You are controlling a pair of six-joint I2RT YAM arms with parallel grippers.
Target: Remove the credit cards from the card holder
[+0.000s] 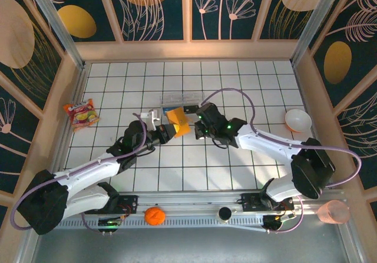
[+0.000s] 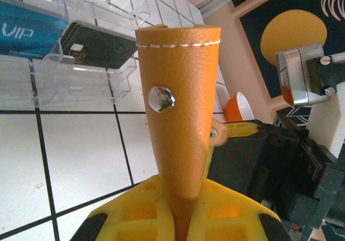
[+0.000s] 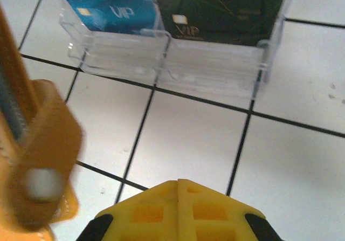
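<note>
Nearest, by the arm bases at the front edge of the table [image 1: 235, 175], lie a round orange fruit [image 1: 154, 215] and a small black round thing [image 1: 224, 214] that is too little to name. Farther in, the left tool [image 1: 166, 132] reaches to the middle of the table. Its yellow fingers [image 2: 135, 214] are clamped on the card holder [image 2: 180, 90]. The card holder stands up out of the fingers, and its orange outside and a shiny snap [image 2: 161, 98] face the left wrist camera. Its lower end is hidden between the fingers. Its inside is turned away, so I cannot tell if a card sits in it, but it does not touch the table. Just beside it, on its right, is the right tool [image 3: 178, 198], its fingers [image 3: 215, 219] pressed together with nothing between them. In the right wrist view the card holder's strap tab [image 3: 38, 165] is a blurry orange shape at the left, cut off by the edge. Just past both tools a clear box [image 3: 161, 52] stands on the table. A blue card [image 3: 108, 9] leans in its left part and a dark card [image 3: 226, 14] in its right part. Both say VIP, and their tops are in sight in that view. Off to the right sits a white bowl [image 1: 298, 120], and off to the left lies a snack packet [image 1: 82, 113].
</note>
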